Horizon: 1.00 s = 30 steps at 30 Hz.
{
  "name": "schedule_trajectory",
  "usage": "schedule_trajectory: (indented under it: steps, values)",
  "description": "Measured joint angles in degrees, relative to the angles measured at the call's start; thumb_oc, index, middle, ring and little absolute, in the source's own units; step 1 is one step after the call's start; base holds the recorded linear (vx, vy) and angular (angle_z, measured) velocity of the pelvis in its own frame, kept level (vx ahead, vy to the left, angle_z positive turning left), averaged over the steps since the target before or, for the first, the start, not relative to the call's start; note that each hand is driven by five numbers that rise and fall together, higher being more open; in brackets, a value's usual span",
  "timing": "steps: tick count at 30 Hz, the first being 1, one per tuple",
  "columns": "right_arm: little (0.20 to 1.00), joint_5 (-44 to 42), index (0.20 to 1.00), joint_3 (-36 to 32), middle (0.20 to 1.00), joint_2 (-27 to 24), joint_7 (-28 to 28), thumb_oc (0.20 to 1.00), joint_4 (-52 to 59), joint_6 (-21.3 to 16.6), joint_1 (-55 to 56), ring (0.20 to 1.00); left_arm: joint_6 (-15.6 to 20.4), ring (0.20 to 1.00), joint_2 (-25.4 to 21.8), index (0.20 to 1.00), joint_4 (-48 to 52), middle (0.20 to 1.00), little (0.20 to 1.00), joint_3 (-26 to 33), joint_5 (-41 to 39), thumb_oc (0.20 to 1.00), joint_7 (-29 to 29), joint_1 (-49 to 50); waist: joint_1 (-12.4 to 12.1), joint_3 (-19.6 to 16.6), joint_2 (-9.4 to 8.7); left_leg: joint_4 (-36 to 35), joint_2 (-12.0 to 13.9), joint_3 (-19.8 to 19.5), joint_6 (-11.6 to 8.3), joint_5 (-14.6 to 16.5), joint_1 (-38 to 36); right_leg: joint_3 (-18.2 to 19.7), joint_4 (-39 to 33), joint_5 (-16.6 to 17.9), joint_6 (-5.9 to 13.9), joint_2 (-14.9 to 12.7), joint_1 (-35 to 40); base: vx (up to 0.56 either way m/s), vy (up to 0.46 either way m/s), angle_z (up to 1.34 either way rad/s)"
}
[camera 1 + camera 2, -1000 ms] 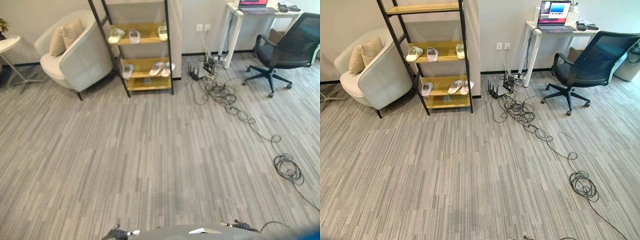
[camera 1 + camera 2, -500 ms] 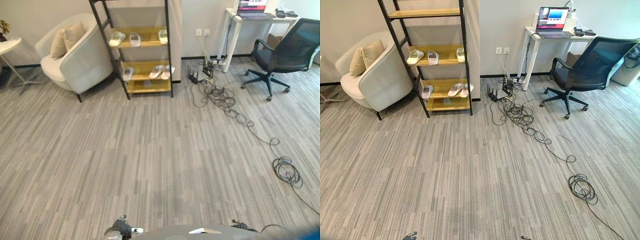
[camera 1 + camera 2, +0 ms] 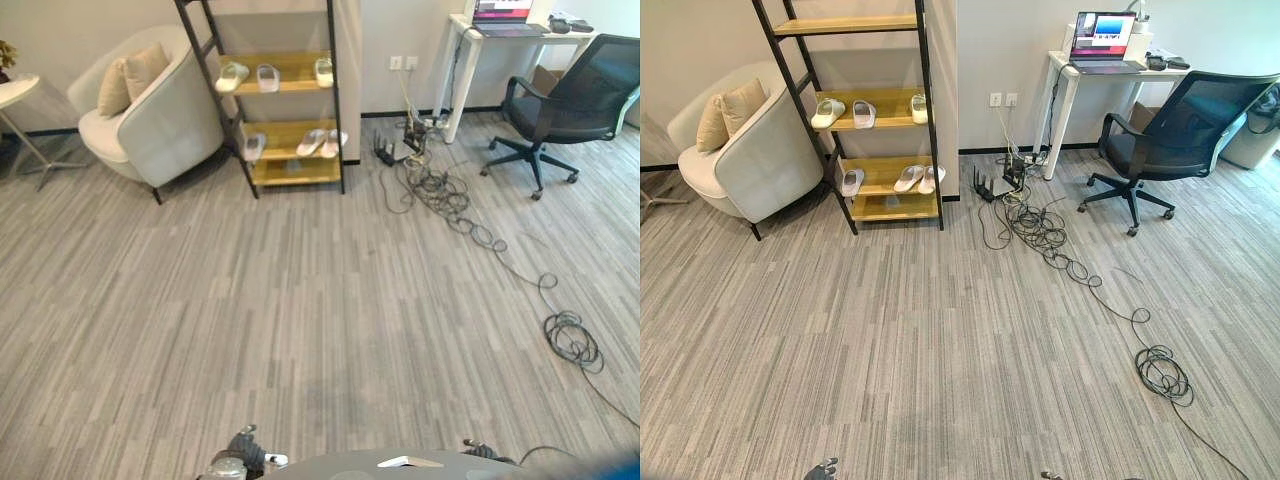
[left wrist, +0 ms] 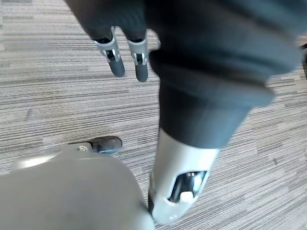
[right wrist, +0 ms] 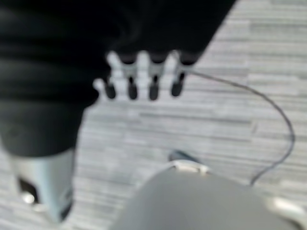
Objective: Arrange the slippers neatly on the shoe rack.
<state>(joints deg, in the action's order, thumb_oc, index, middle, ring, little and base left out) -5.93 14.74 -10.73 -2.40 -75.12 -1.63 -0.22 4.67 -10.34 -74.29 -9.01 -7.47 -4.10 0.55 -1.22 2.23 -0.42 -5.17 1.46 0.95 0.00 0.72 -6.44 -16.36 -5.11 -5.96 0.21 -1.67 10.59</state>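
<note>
Left eye view shows slippers (image 3: 232, 73) on the rack (image 3: 290, 120); left hand (image 4: 125, 57) and right hand (image 5: 144, 76) hang relaxed, empty.

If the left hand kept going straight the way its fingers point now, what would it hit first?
Most likely the floor. In its wrist view the left hand hangs with straight, empty fingers pointing down at bare grey planks, nothing between. The height above the floor is hard to judge.
</note>
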Motion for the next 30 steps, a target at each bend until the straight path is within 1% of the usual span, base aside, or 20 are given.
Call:
schedule_trajectory:
  steps: [5,8,9,10,11,12,14,15,17,18,19,20,22,23,24,25,26,27,29,30]
  values:
    - [1.0,0.01,1.0,0.76,1.0,-0.23,-0.02,1.0,-0.1,-0.01,-0.09,1.0,0.12,1.0,0.14,1.0,0.04,1.0,1.0,0.17,-0.54,1.0,-0.02,-0.85,-1.36,1.14,-0.05,0.02,0.36,-0.58,-0.02,-0.01,0.56,-0.27,-0.05,-0.05,-0.08,0.42,-0.02,0.03,-0.059,0.04]
    - [1.0,0.56,1.0,1.49,1.0,-0.32,-0.02,1.0,-0.17,-0.02,-0.73,1.0,0.28,1.0,-0.23,1.0,0.4,1.0,1.0,0.25,-1.53,1.0,-0.02,-1.62,-2.13,2.33,-0.75,1.45,0.33,-2.02,-0.34,-0.21,1.91,-1.62,-0.04,-0.2,-0.19,0.58,-0.31,-0.06,-0.042,0.25]
    - [1.0,0.58,1.0,1.44,1.0,-0.23,-0.06,1.0,-0.32,-0.04,-1.32,1.0,0.57,1.0,-0.39,1.0,0.75,1.0,1.0,0.78,-2.18,1.0,-0.02,-2.01,-2.73,3.22,-1.02,3.87,0.08,-2.36,-1.06,0.15,3.85,-2.04,-0.02,-0.3,-0.22,0.5,-0.52,-0.1,0.002,0.52]
    - [1.0,0.6,1.0,1.48,1.0,0.05,-0.15,1.0,-0.98,-0.01,-2.75,1.0,1.13,1.0,-0.56,1.0,0.66,1.0,1.0,1.71,-3.0,1.0,-0.14,-4.04,-3.74,4.59,-2.86,13.57,-1.34,-2.92,-3.0,0.72,11.06,-3.78,-0.04,-0.2,-0.6,-0.79,-1.91,0.02,0.021,0.98]
    - [1.0,0.64,1.0,2.25,1.0,0.05,-0.25,1.0,-1.75,0.01,-4.49,1.0,1.27,1.0,-1.6,1.0,0.46,1.0,1.0,3.06,-3.26,1.0,-0.98,-7.96,-4.05,7.46,-5.04,25.52,-1.36,2.81,-3.95,0.38,19.78,-8.26,-0.01,0.42,-1.98,-2.62,-2.62,0.19,0.014,1.24]
    - [1.0,0.8,1.0,2.5,1.0,0.04,-0.36,1.0,-1.78,0.03,-5.34,1.0,1.05,1.0,-1.73,1.0,-0.28,1.0,1.0,3.34,-3.27,1.0,-1.22,-8.04,-3.94,7.64,-4.9,26.54,0.7,5.77,-3.92,0.34,22.18,-9.73,0.0,-0.04,-2.43,-2.33,-2.04,0.21,0.015,1.19]
    - [1.0,2.03,1.0,2.56,1.0,0.13,-0.54,1.0,-3.53,0.11,-5.62,1.0,1.07,1.0,-1.91,1.0,-1.46,1.0,1.0,4.55,-4.37,1.0,-1.28,-8.05,-4.34,7.77,-4.89,23.2,6.75,14.29,-3.78,-1.36,24.73,-11.74,-0.33,-2.4,-1.45,-0.82,-0.9,0.28,0.125,0.79]
    - [1.0,2.23,1.0,2.27,1.0,-0.15,-0.62,1.0,-4.58,0.36,-6.02,1.0,1.31,1.0,-1.67,1.0,-1.37,1.0,1.0,4.72,-5.45,1.0,-1.3,-8.04,-5.32,7.77,-4.28,20.78,8.66,14.47,-4.46,-2.3,26.45,-12.31,0.27,-2.92,-0.54,0.16,-0.45,0.27,0.172,0.42]
    - [1.0,2.15,1.0,1.23,1.0,-0.31,-0.73,1.0,-5.88,0.62,-6.51,1.0,1.3,1.0,-1.63,1.0,-1.73,1.0,1.0,5.52,-5.68,1.0,-1.14,-7.67,-6.48,7.88,-4.2,17.75,9.37,11.85,-4.93,-3.8,27.97,-12.0,0.6,-3.15,0.29,0.65,-0.59,0.25,0.242,-0.14]
    - [1.0,2.0,1.0,-0.84,1.0,-0.07,-0.93,1.0,-5.45,0.39,-6.71,1.0,0.82,1.0,-1.49,1.0,-4.29,1.0,1.0,7.2,-6.94,1.0,-1.27,-5.39,-6.36,7.38,-5.08,17.79,7.94,7.99,-3.95,-3.93,28.01,-11.31,2.41,-4.61,2.32,-0.06,0.33,0.33,0.3,-0.49]
    - [1.0,1.98,1.0,-0.72,1.0,0.55,-1.25,1.0,-5.91,0.4,-6.05,1.0,0.59,1.0,-1.31,1.0,-6.7,1.0,1.0,8.43,-6.95,1.0,-1.31,-4.65,-6.12,6.08,-5.9,16.76,5.69,5.86,-2.16,-4.75,26.99,-11.39,3.2,-5.64,2.82,-1.13,0.65,0.28,0.237,-0.47]
    - [1.0,1.64,1.0,-0.75,1.0,0.19,-1.42,1.0,-5.8,0.48,-5.25,1.0,0.18,1.0,-1.41,1.0,-7.74,1.0,1.0,8.43,-7.22,1.0,-1.39,-3.88,-5.97,4.78,-6.73,16.35,4.6,7.25,-1.56,-4.73,26.18,-11.01,4.1,-6.45,3.4,-1.53,0.62,0.2,0.171,-0.17]
    - [1.0,1.44,1.0,-1.49,1.0,1.93,-1.7,1.0,-5.6,0.61,-4.07,1.0,-0.23,1.0,-3.32,1.0,-8.56,1.0,1.0,8.51,-7.17,1.0,-1.32,-3.61,-5.78,5.01,-9.31,14.63,3.31,10.17,-0.71,-2.53,23.1,-10.37,11.49,-8.01,3.94,-4.7,-0.59,0.25,0.256,0.01]
    - [1.0,0.46,1.0,-0.82,1.0,2.94,-1.76,1.0,-4.52,0.83,-2.11,1.0,-0.59,1.0,-4.16,1.0,-7.94,1.0,1.0,8.18,-7.09,1.0,-1.3,-4.07,-5.4,4.67,-9.98,11.98,2.05,10.68,1.11,-2.41,19.71,-9.09,24.52,-7.58,2.9,-8.26,-5.15,0.32,0.357,0.03]
    - [1.0,0.42,1.0,-0.49,1.0,3.19,-1.77,1.0,-3.72,0.88,-1.78,1.0,-0.64,1.0,-4.26,1.0,-7.95,1.0,1.0,8.07,-7.03,1.0,-1.45,-3.87,-5.14,4.76,-10.03,10.86,1.73,10.68,1.65,-2.17,17.95,-9.17,33.6,-6.71,2.96,-10.91,-8.09,0.36,0.347,0.24]
    - [1.0,-0.52,1.0,-0.47,1.0,3.39,-2.01,1.0,-1.67,0.69,-0.31,1.0,-0.83,1.0,-4.44,1.0,-7.72,1.0,1.0,7.12,-6.88,1.0,-1.54,-4.05,-4.14,4.39,-9.72,9.75,0.17,9.97,3.73,-0.49,15.02,-8.25,42.66,-6.21,3.31,-15.08,-11.85,0.33,0.246,0.37]
    - [1.0,-0.53,1.0,-0.39,1.0,3.37,-2.0,1.0,-1.61,0.63,0.11,1.0,-0.76,1.0,-4.49,1.0,-7.14,1.0,1.0,5.62,-6.82,1.0,-1.71,-4.81,-3.73,4.22,-9.7,9.85,-0.54,8.75,4.69,0.98,14.12,-7.3,45.0,-5.13,4.06,-15.9,-13.85,0.34,0.186,0.72]
    - [1.0,-0.65,1.0,-0.12,1.0,3.57,-2.01,1.0,-1.17,0.5,-0.21,1.0,-0.56,1.0,-4.89,1.0,-6.09,1.0,1.0,3.81,-6.69,1.0,-2.29,-4.82,-2.48,4.07,-9.25,9.23,-0.91,7.09,4.64,1.14,12.98,-5.64,47.42,-4.94,3.86,-16.07,-15.36,0.12,0.039,0.79]
    - [1.0,-0.56,1.0,0.17,1.0,3.07,-1.86,1.0,-0.47,0.28,-0.97,1.0,0.04,1.0,-5.01,1.0,-4.43,1.0,1.0,2.7,-6.61,1.0,-2.54,-6.9,-2.04,3.76,-8.1,7.74,-1.07,4.77,5.71,1.99,10.62,-3.5,45.76,-4.75,4.14,-15.31,-19.24,0.35,0.037,0.72]
    - [1.0,-0.56,1.0,0.1,1.0,2.43,-1.86,1.0,-0.23,-0.01,-1.7,1.0,0.19,1.0,-4.56,1.0,-2.71,1.0,1.0,1.56,-6.64,1.0,-2.59,-8.29,-0.99,3.67,-7.02,6.93,-1.26,2.66,6.08,2.86,9.02,-1.74,41.89,-4.62,4.39,-14.16,-21.74,0.47,0.002,0.56]
